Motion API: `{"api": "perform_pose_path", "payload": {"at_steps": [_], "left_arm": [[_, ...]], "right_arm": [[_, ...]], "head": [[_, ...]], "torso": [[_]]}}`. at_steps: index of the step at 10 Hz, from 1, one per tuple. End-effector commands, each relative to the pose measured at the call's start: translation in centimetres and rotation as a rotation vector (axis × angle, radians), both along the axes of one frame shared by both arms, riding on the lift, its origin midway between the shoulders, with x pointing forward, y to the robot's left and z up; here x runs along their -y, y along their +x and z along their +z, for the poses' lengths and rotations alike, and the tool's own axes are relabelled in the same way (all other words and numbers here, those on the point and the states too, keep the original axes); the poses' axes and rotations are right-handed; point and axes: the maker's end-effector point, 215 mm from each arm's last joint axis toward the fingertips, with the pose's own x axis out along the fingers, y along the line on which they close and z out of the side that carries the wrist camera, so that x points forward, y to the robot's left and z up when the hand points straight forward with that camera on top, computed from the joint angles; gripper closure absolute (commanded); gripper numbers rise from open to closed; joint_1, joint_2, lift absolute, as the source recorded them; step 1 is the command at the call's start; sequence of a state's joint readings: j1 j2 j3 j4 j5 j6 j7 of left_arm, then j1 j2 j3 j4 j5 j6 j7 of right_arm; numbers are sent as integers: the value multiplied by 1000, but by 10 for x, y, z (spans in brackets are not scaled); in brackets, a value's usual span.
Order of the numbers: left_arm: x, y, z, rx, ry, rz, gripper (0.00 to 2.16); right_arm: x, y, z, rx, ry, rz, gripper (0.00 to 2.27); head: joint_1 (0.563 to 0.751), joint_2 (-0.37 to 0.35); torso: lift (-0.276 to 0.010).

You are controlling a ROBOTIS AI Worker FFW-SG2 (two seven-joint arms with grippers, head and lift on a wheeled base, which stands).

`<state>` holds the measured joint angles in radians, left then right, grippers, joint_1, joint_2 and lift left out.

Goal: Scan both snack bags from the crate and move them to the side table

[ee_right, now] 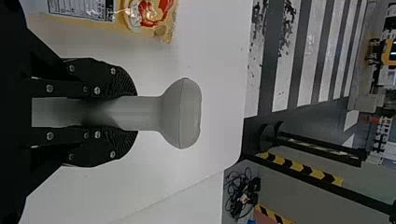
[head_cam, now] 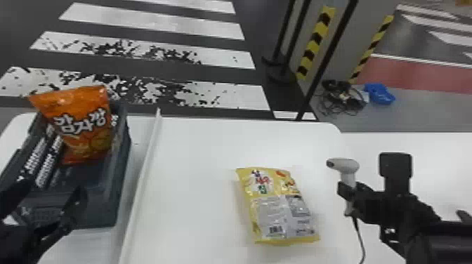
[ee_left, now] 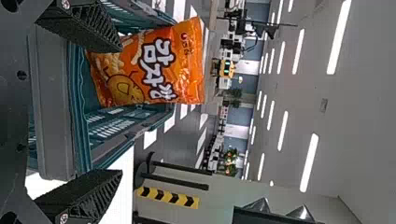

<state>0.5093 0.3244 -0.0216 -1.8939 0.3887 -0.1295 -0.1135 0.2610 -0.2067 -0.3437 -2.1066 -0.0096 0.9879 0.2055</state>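
1. Judged step: fetching the second snack from the crate (head_cam: pixel 118 172). Cannot tell about any scan of the yellow snack bag (head_cam: pixel 281 207).

2. Noted left pincer (ee_left: pixel 120 111) at the near end of the crate, with fingers spread wide and nothing between them.

3. Found orange snack bag (head_cam: pixel 82 130) ahead of left pincer, propped up at the far end of the crate, with top edge above the rim. In the left wrist view, seen nearer one finger than the middle of the gap.

4. Recorded right pincer (ee_right: pixel 135 113) as closed around the handle of the scanner (ee_right: pixel 181 114), with head clear of the fingertips.

5. Located yellow snack bag between the two pincers, nearer the right, lying flat on the counter (head_cam: pixel 196 168) with barcode (head_cam: pixel 275 230) facing up.

6. Next, by judgement: centre left pincer on the orange snack bag, advance, close gently, lift straight up past the rim. Then turn to show a barcode to the scanner.

7. Watch for crushing or slipping of the soft film, and for catching a finger on the crate.

8. Remaining: transfer to the side table, possibly the white surface (head_cam: pixel 439 154) beyond right pincer. Unconfirmed.
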Motion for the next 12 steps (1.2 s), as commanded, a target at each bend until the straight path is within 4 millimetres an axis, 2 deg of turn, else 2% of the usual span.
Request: {"api": "perform_pose_path", "payload": {"at_steps": [1, 4, 7, 12], "left_arm": [[-1, 0, 0, 0, 1, 2, 76], [-3, 0, 0, 0, 3, 6, 76], [-4, 0, -1, -2, 5, 5, 76], [-4, 0, -1, -1, 4, 7, 76]], "right_arm": [[8, 14, -18, -20, 35, -11, 2236], [31, 32, -51, -94, 50, -23, 2236], [46, 41, -70, -102, 52, -33, 2236], [48, 41, -89, -120, 47, -28, 2236]], "head": [[695, -239], [695, -247], [695, -267], [695, -277]], "torso": [[-99], [-99], [-99], [-99]]}}
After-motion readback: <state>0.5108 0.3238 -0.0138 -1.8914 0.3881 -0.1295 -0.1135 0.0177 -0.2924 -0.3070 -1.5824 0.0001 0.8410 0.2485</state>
